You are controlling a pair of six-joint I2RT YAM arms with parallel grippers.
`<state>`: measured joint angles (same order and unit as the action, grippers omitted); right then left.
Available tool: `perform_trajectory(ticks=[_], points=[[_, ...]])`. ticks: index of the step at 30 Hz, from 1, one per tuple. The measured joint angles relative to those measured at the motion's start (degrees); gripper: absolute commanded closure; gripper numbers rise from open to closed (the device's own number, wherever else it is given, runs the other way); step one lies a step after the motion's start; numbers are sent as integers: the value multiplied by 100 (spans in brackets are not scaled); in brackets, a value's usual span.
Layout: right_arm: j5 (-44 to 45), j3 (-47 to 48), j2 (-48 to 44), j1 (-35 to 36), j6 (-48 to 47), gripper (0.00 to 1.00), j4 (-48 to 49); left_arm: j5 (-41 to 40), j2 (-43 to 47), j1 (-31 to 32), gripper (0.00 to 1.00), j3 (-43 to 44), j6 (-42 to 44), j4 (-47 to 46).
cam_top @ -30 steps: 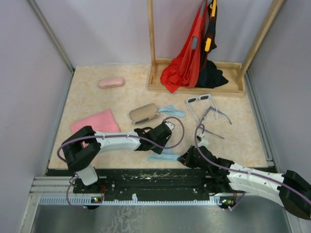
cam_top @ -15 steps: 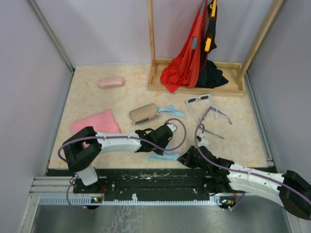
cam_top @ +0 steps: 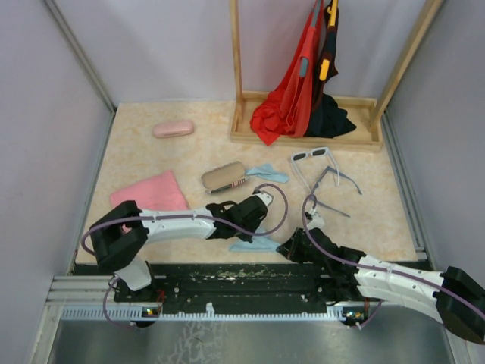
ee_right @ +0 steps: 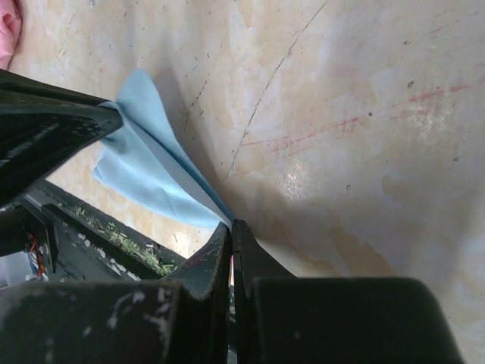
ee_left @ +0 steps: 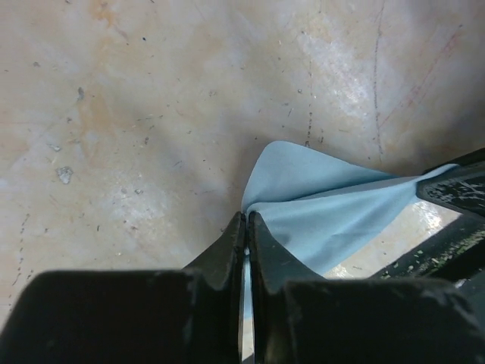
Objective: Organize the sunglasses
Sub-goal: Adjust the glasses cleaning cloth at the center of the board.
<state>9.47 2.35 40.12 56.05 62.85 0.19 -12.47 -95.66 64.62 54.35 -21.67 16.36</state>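
1. We see the left pincer (ee_left: 247, 227) closed tight on one corner of a light-blue cloth (ee_left: 326, 205) (by the near edge of the tabletop (cam_top: 151, 152)).
2. The right pincer (ee_right: 230, 231) pinches the same cloth's other end.
3. The white-framed sunglasses (cam_top: 310, 155) and the thin grey pair (cam_top: 337, 174) lie just beside each other, farther back, right of centre.

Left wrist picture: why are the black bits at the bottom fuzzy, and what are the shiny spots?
Left wrist: the left gripper sits close to the lens, so it blurs, while the blue cloth looks sharp; the shiny spots are light glare on the table. Right wrist: same glare, plus a soft shadow by the right gripper. Top external: even light, sharp.
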Motion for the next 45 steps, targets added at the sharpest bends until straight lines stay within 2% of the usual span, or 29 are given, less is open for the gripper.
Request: perform_trajectory(ticks=[7, 12, 22, 35, 45], points=[[2, 76, -39, 0, -291, 100, -26, -90, 710, 17, 92, -177, -39, -42], [37, 160, -229, 0, -590, 100, -70, -175, 929, 17, 85, -354, -11, -96], [109, 640, -354, 0, -1416, 100, -306, -455, 1132, 15, 99, -518, 28, -85], [96, 1784, 98, 0, -2922, 100, -404, -1073, 2796, 15, 99, -640, 120, -33], [-372, 2677, 448, 0, -3174, 100, -940, -1134, 3296, 15, 99, -579, -81, 839]])
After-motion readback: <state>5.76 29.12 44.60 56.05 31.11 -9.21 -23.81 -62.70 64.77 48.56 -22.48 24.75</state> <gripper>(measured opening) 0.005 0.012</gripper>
